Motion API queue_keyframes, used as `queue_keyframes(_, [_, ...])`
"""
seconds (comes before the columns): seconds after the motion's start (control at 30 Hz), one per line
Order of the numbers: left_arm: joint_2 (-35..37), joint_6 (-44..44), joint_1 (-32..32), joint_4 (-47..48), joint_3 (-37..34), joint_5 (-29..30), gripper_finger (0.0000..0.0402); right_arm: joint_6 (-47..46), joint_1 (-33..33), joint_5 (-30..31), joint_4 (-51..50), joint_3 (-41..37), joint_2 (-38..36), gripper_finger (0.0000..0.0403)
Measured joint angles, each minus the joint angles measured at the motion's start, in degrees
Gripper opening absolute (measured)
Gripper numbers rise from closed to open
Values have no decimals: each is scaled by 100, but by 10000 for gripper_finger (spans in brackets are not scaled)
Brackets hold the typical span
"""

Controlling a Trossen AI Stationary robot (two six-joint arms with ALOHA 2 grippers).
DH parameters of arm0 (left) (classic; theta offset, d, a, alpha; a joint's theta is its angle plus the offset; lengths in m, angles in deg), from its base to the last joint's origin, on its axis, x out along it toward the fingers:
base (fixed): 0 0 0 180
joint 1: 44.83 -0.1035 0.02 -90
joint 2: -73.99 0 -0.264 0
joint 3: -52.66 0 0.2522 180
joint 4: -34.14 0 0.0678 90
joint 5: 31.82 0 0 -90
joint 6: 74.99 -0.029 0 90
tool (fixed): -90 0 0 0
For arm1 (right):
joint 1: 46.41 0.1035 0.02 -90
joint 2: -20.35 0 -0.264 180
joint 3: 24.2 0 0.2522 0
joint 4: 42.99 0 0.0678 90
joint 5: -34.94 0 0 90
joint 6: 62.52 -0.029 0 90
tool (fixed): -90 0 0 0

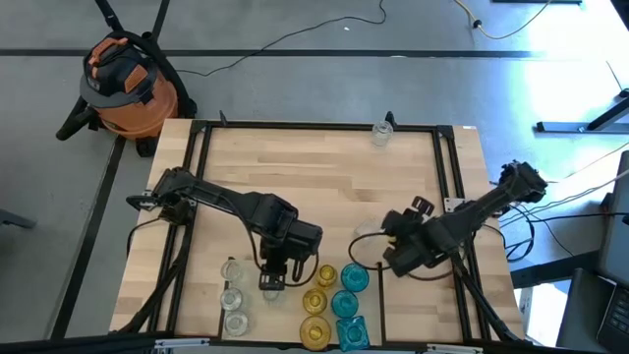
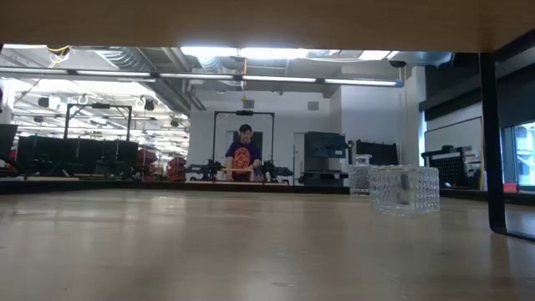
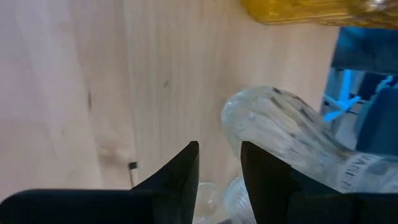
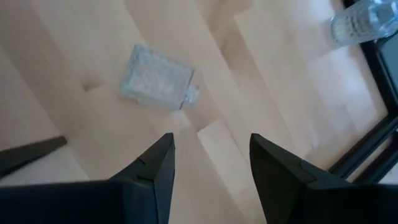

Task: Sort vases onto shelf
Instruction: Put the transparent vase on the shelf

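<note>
Overhead view is evenly lit, with strong white glare on the floor (image 1: 580, 74) at upper right and soft shadows under both arms on the desk (image 1: 324, 177). Low view is dim and soft in the foreground, lit by ceiling strip lights (image 2: 276, 79) far back, with a dark band across the top edge. Left wrist view is heavily blurred on the clear vase (image 3: 280, 134); right wrist view is bright, slightly washed out.

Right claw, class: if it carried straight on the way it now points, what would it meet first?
Probably the square clear vase lying on the table ahead of the open right claw; how far ahead is unclear.
</note>
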Motion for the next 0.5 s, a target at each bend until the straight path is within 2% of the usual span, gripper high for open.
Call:
queue_keyframes(0.33, [0,136,16,-5,0,-210,112,-325,-18,597,8,4,-895,167])
queue_keyframes(0.5, [-33,148,52,-69,-2,-481,112,-337,-19,685,11,4,-1216,167])
